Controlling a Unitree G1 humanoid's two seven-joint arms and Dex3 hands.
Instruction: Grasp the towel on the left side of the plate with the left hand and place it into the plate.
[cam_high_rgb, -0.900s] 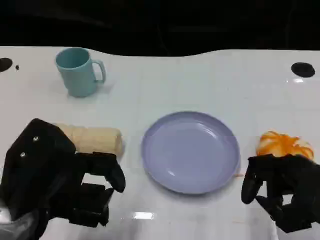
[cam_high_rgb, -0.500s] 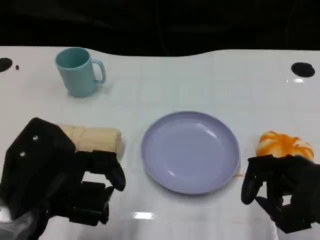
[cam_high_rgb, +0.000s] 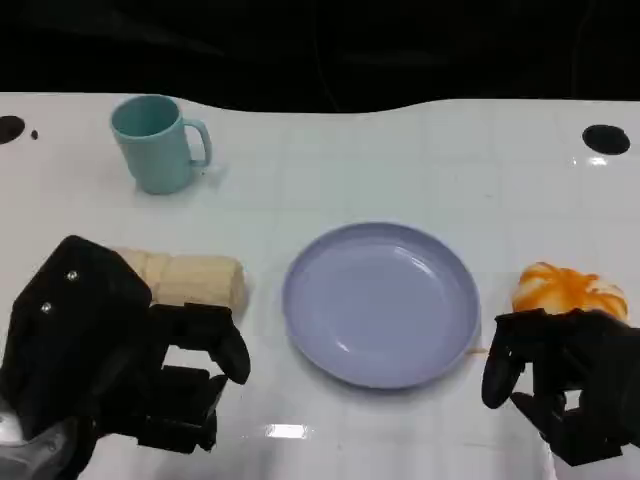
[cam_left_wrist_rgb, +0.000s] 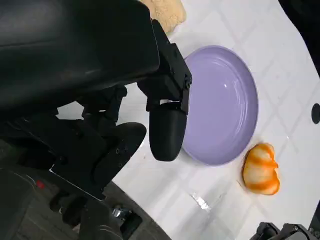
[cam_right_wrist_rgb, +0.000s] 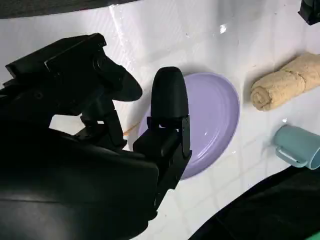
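**Towel lying left of plate, left hand hovering near it, empty**

Towel (cam_high_rgb: 185, 279) is sitting on the white bench (cam_high_rgb: 400, 160), just left of the plate (cam_high_rgb: 380, 303), not touching it. It's a rolled-up beige terry cloth, fuzzy texture, lying lengthwise toward the plate, with a seam line showing partway along the roll. In the right wrist view the towel (cam_right_wrist_rgb: 282, 86) is showing its spiral end facing the plate (cam_right_wrist_rgb: 220, 120). Part of its left end is hiding behind the left hand (cam_high_rgb: 130, 365) in the head view.

Left hand is holding nothing, fingers nearly closed, sitting on the near side of the towel; can't tell if it is touching it. In the left wrist view one finger (cam_left_wrist_rgb: 167, 132) is pointing toward the plate (cam_left_wrist_rgb: 225, 110) edge.

Right hand (cam_high_rgb: 560, 385) is also gripping nothing, fingers nearly closed, hanging near the orange-and-white thing (cam_high_rgb: 568, 290) right of the plate.

Plate is lavender, round, shallow, nothing in it. Teal mug (cam_high_rgb: 155, 142) is standing upright far behind the towel, handle pointing right.
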